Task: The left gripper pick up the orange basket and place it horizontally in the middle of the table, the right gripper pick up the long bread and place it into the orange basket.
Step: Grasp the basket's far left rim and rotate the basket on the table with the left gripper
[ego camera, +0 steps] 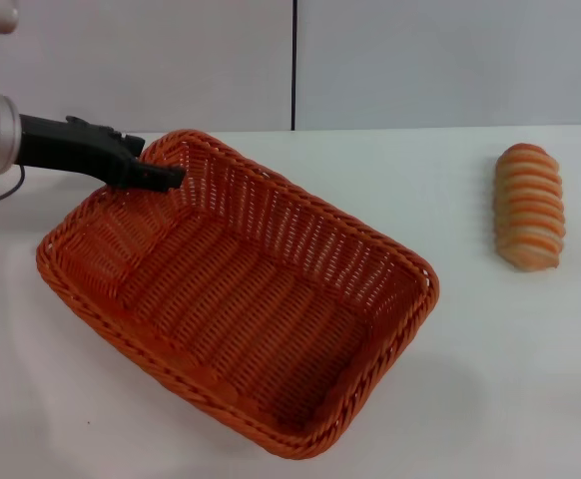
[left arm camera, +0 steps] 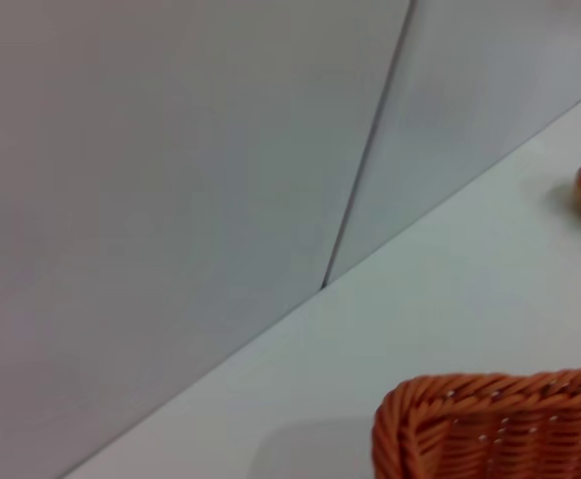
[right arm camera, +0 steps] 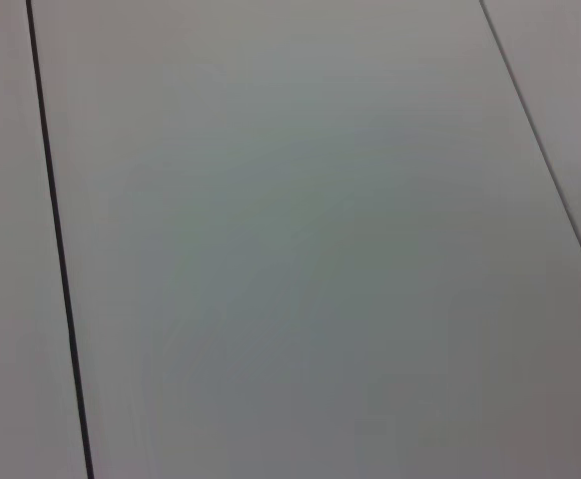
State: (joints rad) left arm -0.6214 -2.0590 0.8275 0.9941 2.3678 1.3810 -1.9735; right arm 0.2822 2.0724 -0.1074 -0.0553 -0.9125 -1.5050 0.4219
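Two task things lie on the white desk, and only one tool is in view. At the upper left of the head frame the left tool reaches in from the edge on its black arm, its tip at the far left corner of the orange basket, over the braided rim. It looks pressed onto that rim, probably because the rim is the one thin edge a slim claw can pinch, but I cannot tell whether the tool really has it pinched or only sits against it.

The basket fills the left and centre of the frame and lies skewed, its long side running from upper left down to lower right, so by my judgement it is not yet set horizontally. In the left wrist view a rounded basket corner shows at the bottom and an end of the bread at the right edge.

Bare desk lies around the basket, with room to turn it. At the right of the head frame, well apart from the basket, the long bread lies ridged side up with free desk all round it, which leaves an easy approach. The right tool is not in view.
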